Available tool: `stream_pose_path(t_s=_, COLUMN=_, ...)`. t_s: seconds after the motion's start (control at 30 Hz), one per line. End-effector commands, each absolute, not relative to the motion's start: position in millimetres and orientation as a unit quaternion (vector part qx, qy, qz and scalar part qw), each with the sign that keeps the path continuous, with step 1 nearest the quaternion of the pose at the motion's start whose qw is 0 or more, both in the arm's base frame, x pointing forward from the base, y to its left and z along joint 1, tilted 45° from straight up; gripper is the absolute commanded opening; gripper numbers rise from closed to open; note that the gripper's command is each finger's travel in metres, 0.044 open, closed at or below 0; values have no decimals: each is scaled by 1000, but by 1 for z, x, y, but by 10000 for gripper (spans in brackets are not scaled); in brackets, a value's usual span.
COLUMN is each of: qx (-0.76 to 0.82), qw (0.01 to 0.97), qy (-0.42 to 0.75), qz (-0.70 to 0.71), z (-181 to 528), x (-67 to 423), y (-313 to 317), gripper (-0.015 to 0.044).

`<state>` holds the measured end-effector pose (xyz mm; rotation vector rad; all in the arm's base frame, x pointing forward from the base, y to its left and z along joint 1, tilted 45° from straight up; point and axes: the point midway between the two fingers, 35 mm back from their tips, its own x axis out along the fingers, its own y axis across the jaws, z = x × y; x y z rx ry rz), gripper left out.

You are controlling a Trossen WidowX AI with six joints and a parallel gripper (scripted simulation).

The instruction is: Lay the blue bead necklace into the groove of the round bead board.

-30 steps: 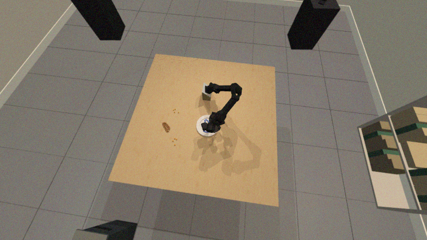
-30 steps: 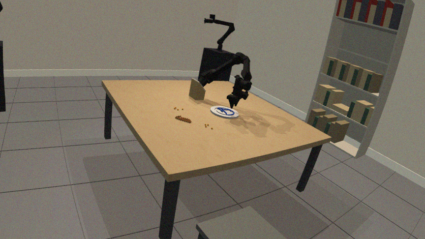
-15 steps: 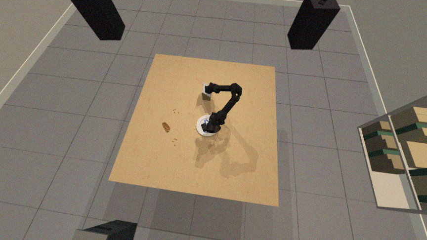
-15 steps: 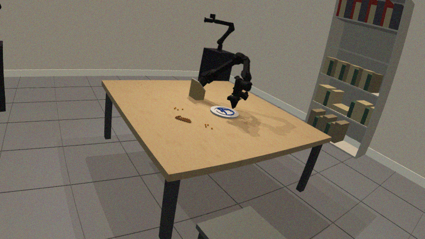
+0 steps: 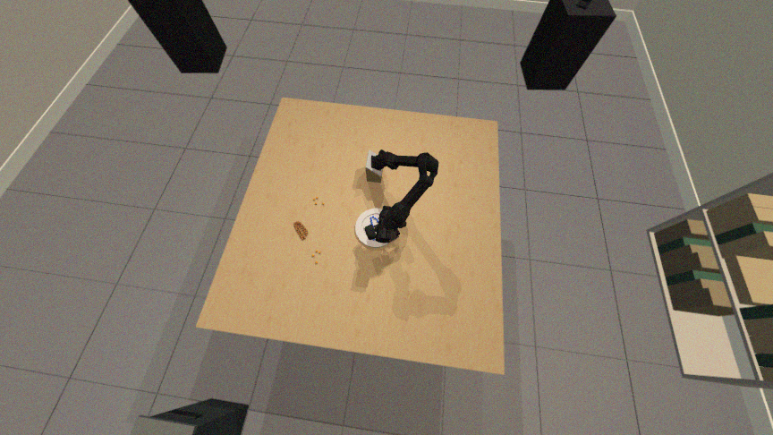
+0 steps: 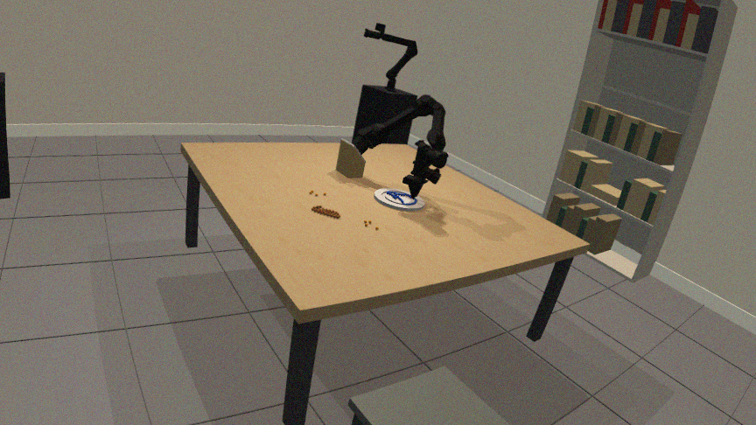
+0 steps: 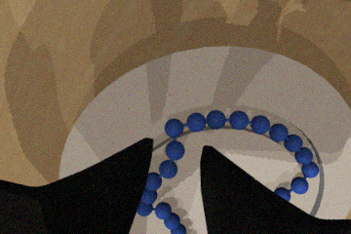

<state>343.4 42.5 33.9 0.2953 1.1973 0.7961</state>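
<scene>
The round white bead board [image 5: 361, 229] [image 6: 381, 198] [image 7: 195, 78] lies on the table. The blue bead necklace [image 5: 373, 218] [image 6: 396, 196] [image 7: 239, 120] lies on it. In the wrist view its upper arc runs along the far part of the ring groove [image 7: 321, 180]. At the right the beads turn inside the groove line, and at the left a strand runs inward toward the camera. My gripper [image 6: 414, 194] [image 7: 176, 150] is partly open low over the board. A few beads show between and beyond the fingertips, not clamped. The black fingers hide part of the necklace and groove.
A brown beaded object [image 5: 300, 230] [image 6: 325, 212] lies on the table [image 5: 444, 345] [image 6: 311, 264], with small orange beads [image 5: 316, 256] [image 6: 367, 223] near it. A grey bracket [image 5: 373, 174] [image 6: 350, 159] stands by the arm's base. A bookshelf [image 6: 722, 64] stands beyond the table.
</scene>
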Motion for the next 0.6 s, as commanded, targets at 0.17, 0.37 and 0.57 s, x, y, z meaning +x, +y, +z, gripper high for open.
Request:
stream_pose_path(t_s=0.17, qx=135, qw=741, qy=547, qz=364, z=30, x=343, y=46, gripper=94)
stream_pose_path(t_s=0.37, qx=135, qw=741, qy=547, qz=364, z=30, x=343, y=46, gripper=0)
stream_pose_path(t_s=0.57, qx=135, qw=741, qy=547, qz=364, z=30, x=343, y=46, gripper=0)
